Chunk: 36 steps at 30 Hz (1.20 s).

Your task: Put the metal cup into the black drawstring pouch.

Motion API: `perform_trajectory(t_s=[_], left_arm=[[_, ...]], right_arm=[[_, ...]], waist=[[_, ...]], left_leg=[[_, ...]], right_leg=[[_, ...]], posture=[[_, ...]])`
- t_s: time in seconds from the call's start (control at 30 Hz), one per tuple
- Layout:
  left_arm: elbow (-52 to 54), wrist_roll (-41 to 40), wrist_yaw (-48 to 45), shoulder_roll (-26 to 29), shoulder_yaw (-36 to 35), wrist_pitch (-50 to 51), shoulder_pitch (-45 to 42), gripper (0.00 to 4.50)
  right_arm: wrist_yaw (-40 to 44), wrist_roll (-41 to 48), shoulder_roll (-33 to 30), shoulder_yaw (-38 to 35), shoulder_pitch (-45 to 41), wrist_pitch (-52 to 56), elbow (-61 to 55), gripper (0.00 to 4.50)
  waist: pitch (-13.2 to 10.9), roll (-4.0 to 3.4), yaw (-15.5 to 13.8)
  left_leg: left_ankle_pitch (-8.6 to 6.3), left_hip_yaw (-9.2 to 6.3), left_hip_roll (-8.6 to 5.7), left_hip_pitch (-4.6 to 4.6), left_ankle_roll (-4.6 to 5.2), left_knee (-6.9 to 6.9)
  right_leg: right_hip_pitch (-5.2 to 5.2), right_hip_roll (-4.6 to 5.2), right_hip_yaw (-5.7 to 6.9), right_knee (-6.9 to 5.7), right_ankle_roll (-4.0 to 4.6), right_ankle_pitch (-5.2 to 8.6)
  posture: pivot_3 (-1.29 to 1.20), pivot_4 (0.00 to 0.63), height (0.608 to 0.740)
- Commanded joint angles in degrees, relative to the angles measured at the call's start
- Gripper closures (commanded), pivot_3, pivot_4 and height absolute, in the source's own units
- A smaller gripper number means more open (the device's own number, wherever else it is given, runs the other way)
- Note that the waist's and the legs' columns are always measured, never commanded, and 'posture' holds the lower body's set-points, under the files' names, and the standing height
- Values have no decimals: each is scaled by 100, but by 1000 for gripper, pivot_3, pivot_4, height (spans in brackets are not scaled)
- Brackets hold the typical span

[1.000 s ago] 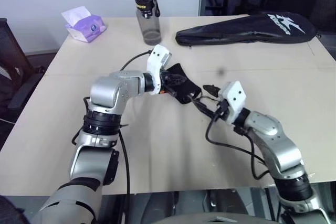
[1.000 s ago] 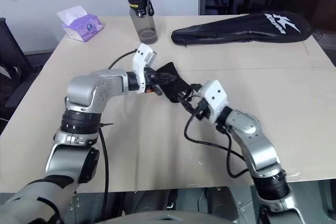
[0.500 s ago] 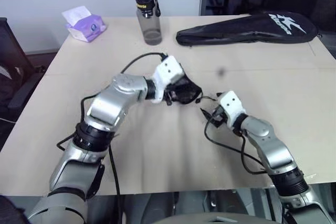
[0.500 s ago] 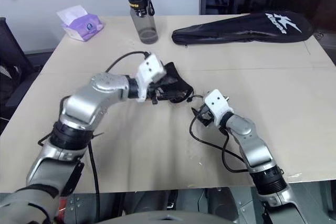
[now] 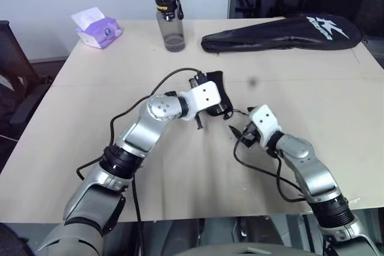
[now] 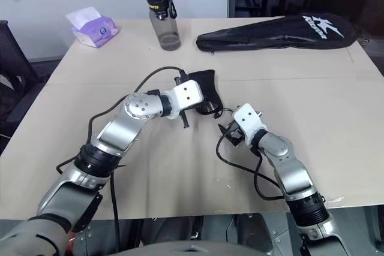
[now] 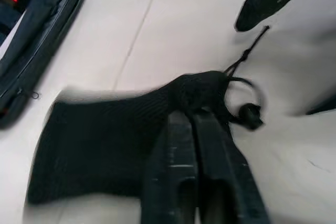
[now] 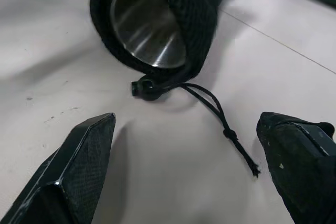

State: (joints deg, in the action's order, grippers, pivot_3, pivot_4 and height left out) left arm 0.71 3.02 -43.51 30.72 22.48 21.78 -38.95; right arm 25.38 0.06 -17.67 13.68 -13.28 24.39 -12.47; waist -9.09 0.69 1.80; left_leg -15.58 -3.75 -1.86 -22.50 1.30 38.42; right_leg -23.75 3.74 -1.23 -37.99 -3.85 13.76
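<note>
Gaping wide and holding nothing, the right tool (image 8: 184,177) hovers low over the pale surface (image 5: 180,172), its two black fingers (image 8: 73,171) well apart; just ahead of it lies a thin black cord (image 8: 220,119) with a round toggle (image 8: 144,88), trailing from the mouth of the black drawstring pouch (image 8: 194,19); inside that mouth sits the metal cup (image 8: 144,27), its shiny rim and inner wall facing the right tool; beyond the cup, from the other side, the left tool (image 7: 195,124) is pressed closed on the gathered fabric at the pouch's mouth, so the pouch (image 5: 215,91) lies on its side between the two tools; farther off, past the left tool, a long black racket case (image 5: 282,31) stretches along the surface; a grey bottle (image 5: 169,19) with a black cap stands near it, and a purple tissue pack (image 5: 96,28) rests toward the far corner.
</note>
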Motion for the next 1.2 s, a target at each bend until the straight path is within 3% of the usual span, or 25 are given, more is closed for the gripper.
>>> perform_trajectory(t_s=[0.03,0.53,0.63,0.67,0.7,0.73,0.8,0.87,0.93,1.13,1.17,1.2], left_arm=[[-238,-305,-190,-101,-416,246,-268,4443],[-259,-786,-307,-118,-1234,994,-866,4443],[-227,-774,-292,-57,-1277,1038,-862,4500],[-222,-775,-270,-49,-1291,1057,-855,4500],[-221,-771,-261,-31,-1301,1052,-839,4500],[-220,-764,-254,-13,-1307,1034,-820,4500],[-204,-767,-230,24,-1334,1020,-759,4500],[-171,-781,-205,37,-1342,1018,-689,4500],[-140,-769,-169,55,-1339,957,-554,4500],[-114,-803,-111,6,-1370,803,-272,4500],[-51,-1125,-309,-61,-1484,1008,-225,4500],[-9,-1431,-415,-161,-1647,1193,-210,4215]], right_arm=[[-153,-158,160,76,-274,-188,152,0],[-212,-461,781,197,-1492,-1135,2380,0],[-368,-590,796,142,-1682,-1269,2783,794],[-397,-597,783,98,-1699,-1273,2817,1413],[-474,-690,714,80,-1700,-1264,2793,1413],[-473,-747,629,77,-1663,-1255,2704,1962],[-449,-776,489,26,-1512,-1154,2370,2505],[-384,-777,365,0,-1372,-1047,2032,3619],[-255,-724,195,-97,-1224,-720,1325,4415],[322,-461,-411,-338,-1158,652,-614,4476],[437,-423,-553,-378,-1235,872,-883,4476],[540,-407,-690,-405,-1320,1046,-1081,4494]], waist=[[0,0,11],[0,0,57],[0,0,65],[0,0,62],[0,0,60],[0,0,60],[0,0,46],[0,0,37],[-1,-2,38],[-2,-3,50],[-2,-3,47],[-2,-3,42]], left_leg=[[0,0,0,1,0,0],[13,0,1,0,-22,0],[13,1,1,5,-22,0],[13,0,2,6,-22,-1],[13,-1,3,6,-22,-1],[13,-1,3,6,-23,0],[13,1,2,5,-23,0],[13,0,0,2,-22,1],[13,0,0,0,-22,0],[12,-3,2,-12,-21,-1],[12,-3,2,-12,-21,-1],[12,-4,2,-12,-21,-1]], right_leg=[[1,0,0,-1,0,0],[-1,-3,-2,2,0,0],[0,-3,-4,-4,1,-1],[0,-4,-3,-5,1,-1],[0,-4,-3,-6,1,-1],[0,-4,-3,-6,1,-1],[0,-2,-5,-5,1,-1],[0,1,-4,-1,0,-1],[-1,1,-5,-1,0,-1],[-17,-3,-3,-4,0,-1],[-17,-3,-4,-5,0,-1],[-16,-3,-1,-4,0,0]], posture=[[0,150,740],[0,150,740],[0,150,740],[0,150,740],[0,150,740],[0,150,740],[0,150,740],[0,150,740],[0,150,740],[0,150,740],[0,150,740],[0,150,740]])
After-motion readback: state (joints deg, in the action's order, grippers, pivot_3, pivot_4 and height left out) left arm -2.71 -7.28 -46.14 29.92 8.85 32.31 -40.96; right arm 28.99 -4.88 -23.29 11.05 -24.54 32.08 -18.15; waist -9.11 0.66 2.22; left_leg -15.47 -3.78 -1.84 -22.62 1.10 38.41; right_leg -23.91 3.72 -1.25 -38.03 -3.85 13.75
